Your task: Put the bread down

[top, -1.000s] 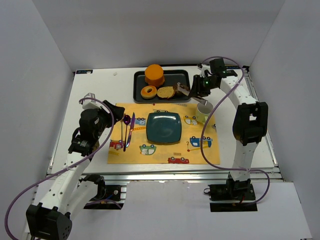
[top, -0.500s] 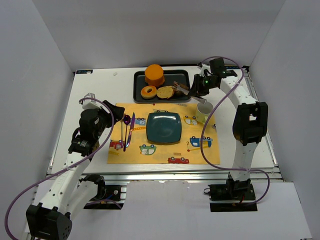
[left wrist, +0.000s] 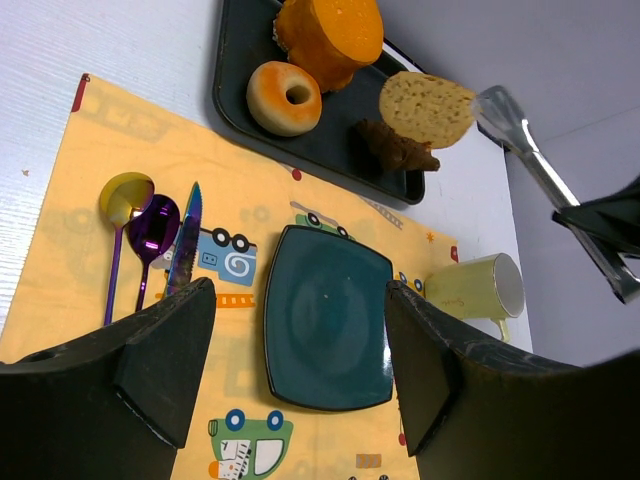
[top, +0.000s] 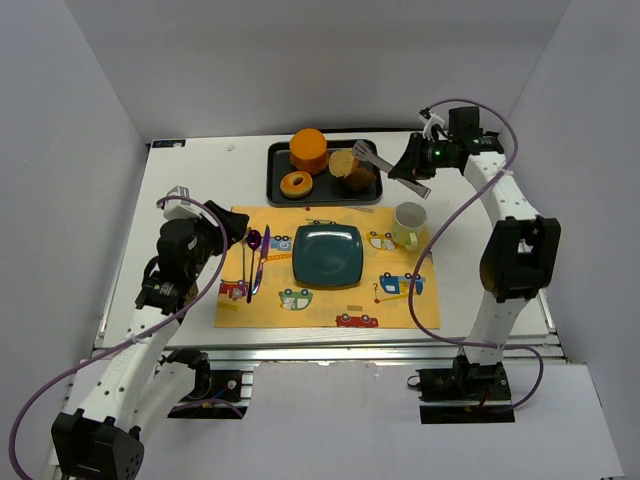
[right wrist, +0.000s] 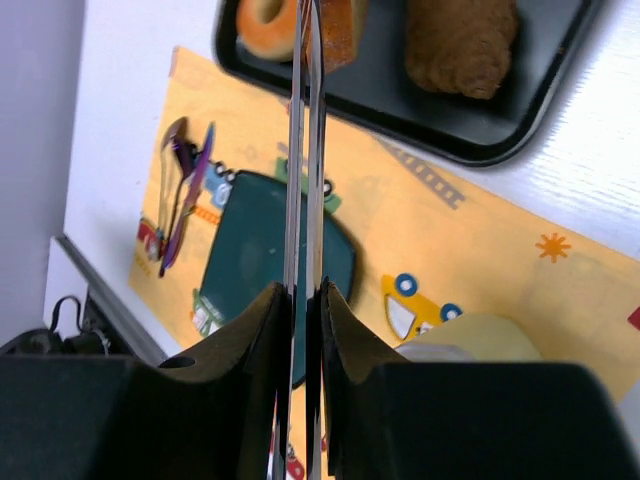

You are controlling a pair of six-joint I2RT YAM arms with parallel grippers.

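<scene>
The bread (top: 343, 162) is a speckled tan slice pinched at the tip of metal tongs (top: 385, 165) and held on edge above the black tray (top: 283, 159). My right gripper (top: 414, 166) is shut on the tongs' handles. In the right wrist view the tongs (right wrist: 305, 150) run straight up from my right gripper (right wrist: 306, 300) to the bread (right wrist: 337, 30), seen edge-on. The left wrist view shows the bread (left wrist: 427, 108) raised over the tray's right end. My left gripper (left wrist: 300, 370) is open and empty over the yellow mat, left of the teal plate (top: 327, 254).
The tray holds an orange block (top: 309, 150), a donut (top: 296, 184) and a brown pastry (top: 360, 180). A pale green mug (top: 408, 224) stands right of the plate. A knife and two spoons (top: 255, 255) lie on the mat (top: 330, 300) to its left.
My right arm has risen and drawn back to the right. The tongs have lifted the bread off the tray floor and tipped it onto its edge. The left arm has not moved.
</scene>
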